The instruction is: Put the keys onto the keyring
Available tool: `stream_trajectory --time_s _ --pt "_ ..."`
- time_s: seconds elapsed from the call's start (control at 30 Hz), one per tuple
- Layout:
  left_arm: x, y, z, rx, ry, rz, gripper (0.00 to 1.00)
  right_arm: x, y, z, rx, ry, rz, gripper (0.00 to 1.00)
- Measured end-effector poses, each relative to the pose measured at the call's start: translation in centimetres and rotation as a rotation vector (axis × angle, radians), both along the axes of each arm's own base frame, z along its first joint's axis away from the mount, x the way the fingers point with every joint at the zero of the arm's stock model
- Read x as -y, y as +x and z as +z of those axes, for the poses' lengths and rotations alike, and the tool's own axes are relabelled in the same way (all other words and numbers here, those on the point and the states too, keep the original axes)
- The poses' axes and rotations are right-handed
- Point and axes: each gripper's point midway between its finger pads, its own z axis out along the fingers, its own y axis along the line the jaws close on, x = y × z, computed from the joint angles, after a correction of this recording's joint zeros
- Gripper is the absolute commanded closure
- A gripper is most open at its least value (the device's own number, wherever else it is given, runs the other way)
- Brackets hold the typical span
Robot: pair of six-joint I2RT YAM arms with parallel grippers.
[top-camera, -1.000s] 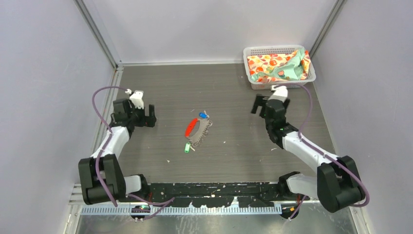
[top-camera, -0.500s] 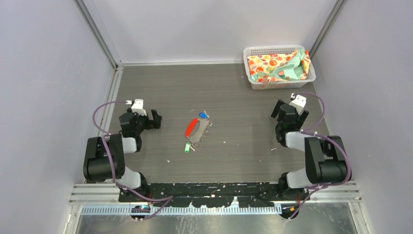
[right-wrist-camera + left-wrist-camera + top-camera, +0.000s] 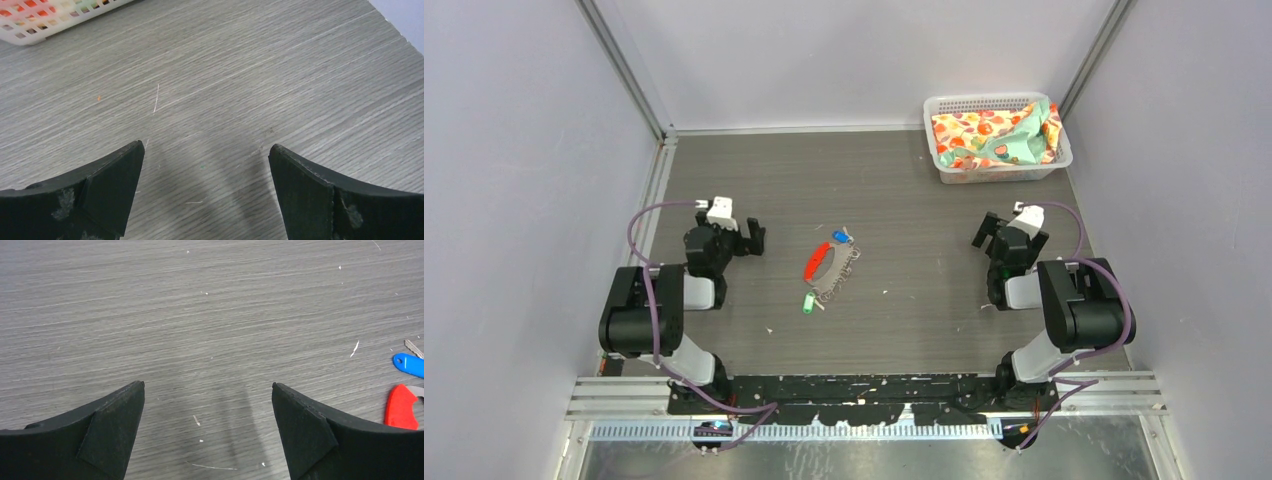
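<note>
Keyring [image 3: 842, 272]: flat in the middle of the bench [image 3: 904, 190], red tag [image 3: 816, 262] on its left, within reach of both arms.
Blue key [image 3: 839, 237]: at the ring's far end; cannot tell if threaded.
Green key [image 3: 807, 303]: just beside the near end, seemingly loose.
Left fingers [image 3: 115, 415]: released, empty, low over bare bench left of the ring.
Right fingers [image 3: 112, 172]: released, empty, well apart on the right.
Basket [image 3: 944, 160]: far right corner, holding cloth [image 3: 994, 135], out of the way.

Keyring [image 3: 832, 266] between 2 keys [image 3: 841, 238]; basket [image 3: 984, 99] in far-right table [image 3: 904, 190] corner
</note>
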Motion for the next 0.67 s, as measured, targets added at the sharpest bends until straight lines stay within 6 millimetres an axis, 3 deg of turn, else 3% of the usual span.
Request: stream_trajectory --time_s 0.67 --pt "-0.4 -0.4 -1.0 -0.04 0.028 0.03 0.0 -0.1 0.5 0.8 0.039 0.003 0.007 0.0"
